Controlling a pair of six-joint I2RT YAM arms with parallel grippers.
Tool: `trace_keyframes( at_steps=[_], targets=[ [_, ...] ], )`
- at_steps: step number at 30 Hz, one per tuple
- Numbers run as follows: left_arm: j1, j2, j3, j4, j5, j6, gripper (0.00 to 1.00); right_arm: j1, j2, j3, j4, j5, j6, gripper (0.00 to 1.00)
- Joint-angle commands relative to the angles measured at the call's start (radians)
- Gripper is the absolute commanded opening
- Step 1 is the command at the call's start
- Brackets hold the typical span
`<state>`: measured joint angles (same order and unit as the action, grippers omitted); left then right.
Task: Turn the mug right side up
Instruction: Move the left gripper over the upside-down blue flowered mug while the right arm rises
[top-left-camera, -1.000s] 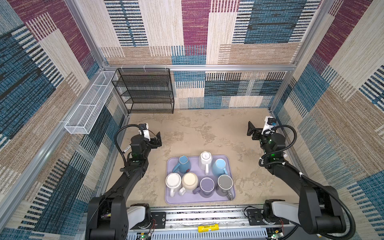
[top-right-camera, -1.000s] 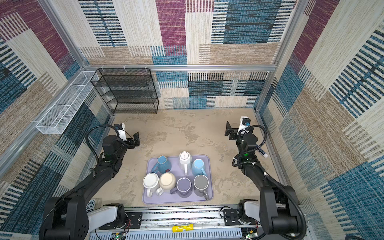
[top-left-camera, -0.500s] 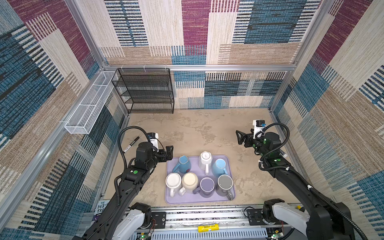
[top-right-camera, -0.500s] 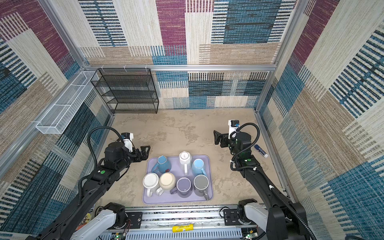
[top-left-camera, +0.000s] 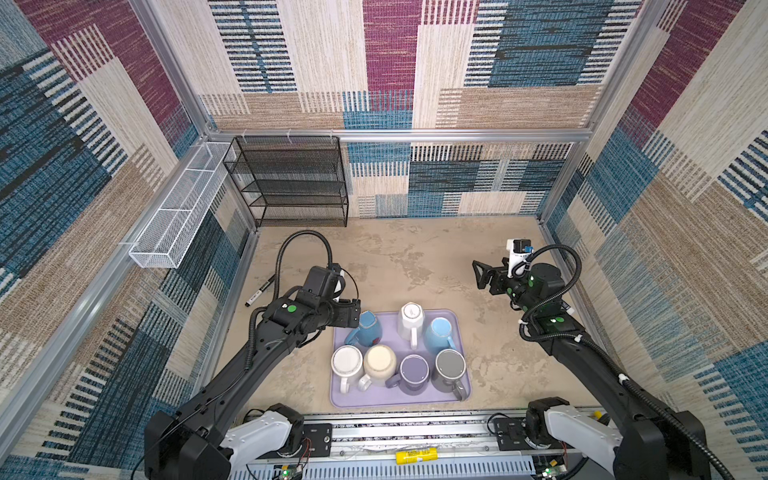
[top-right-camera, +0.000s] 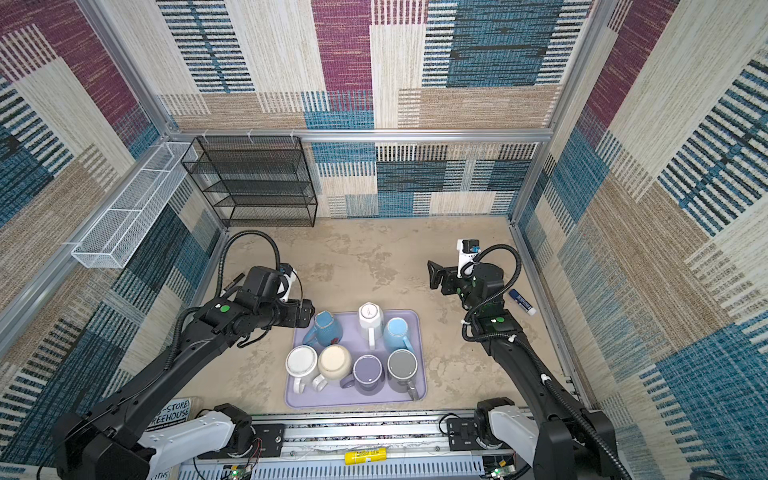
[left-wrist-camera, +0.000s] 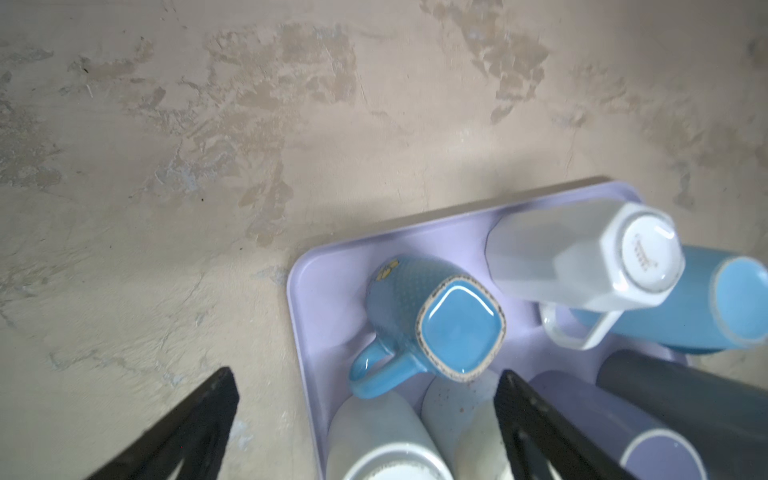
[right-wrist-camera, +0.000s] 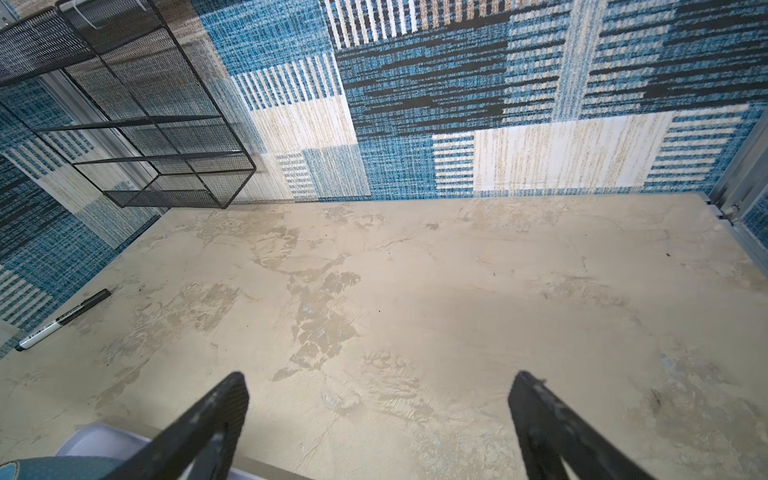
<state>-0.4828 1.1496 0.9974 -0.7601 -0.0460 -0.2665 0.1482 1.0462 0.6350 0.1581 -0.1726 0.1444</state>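
"While the left gripper (top-left-camera: 355, 314) hangs at the upper-left corner of the lavender tray (top-left-camera: 399, 401) in both top views, are its black jaws clenched?"

"No, they are spread wide and grip nothing. The speckled blue mug (left-wrist-camera: 459, 328) sits upside down just beside them. Its glossy squarish base is ringed by rough unglazed clay, and its looped handle shows between the fingers in the left wrist view."

"And its neighbour?"

"A faceted white mug (left-wrist-camera: 582, 253), also inverted, on the smooth plastic."

"The right gripper (top-left-camera: 478, 274)?"

"Released too and empty, centre-right in the top views over the mottled beige tabletop (right-wrist-camera: 415, 270), well apart from the tray."
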Motion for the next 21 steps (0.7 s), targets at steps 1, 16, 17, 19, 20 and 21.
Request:
trace_keyframes(
  at_steps=[1,16,17,19,20,21],
  targets=[
    [-0.031,0.031,0.025,-0.129,-0.002,0.091,0.97,0.000,-0.006,0.009,0.008,0.025,0.001,1.00],
    [-0.111,0.203,0.061,-0.149,-0.005,0.205,0.95,0.001,-0.008,0.017,-0.003,0.042,0.000,1.00],
    [-0.109,0.217,0.063,-0.148,-0.013,0.208,0.95,0.001,-0.008,0.016,-0.003,0.041,-0.002,1.00],
    [-0.109,0.239,0.070,-0.143,-0.018,0.220,0.93,0.001,-0.011,0.012,-0.003,0.043,-0.005,1.00],
    [-0.109,0.248,0.073,-0.140,-0.019,0.226,0.92,0.000,-0.011,0.010,-0.002,0.044,-0.005,1.00],
    [-0.111,0.256,0.075,-0.137,-0.019,0.229,0.92,0.001,-0.013,0.010,-0.002,0.045,-0.006,1.00]
  ],
)
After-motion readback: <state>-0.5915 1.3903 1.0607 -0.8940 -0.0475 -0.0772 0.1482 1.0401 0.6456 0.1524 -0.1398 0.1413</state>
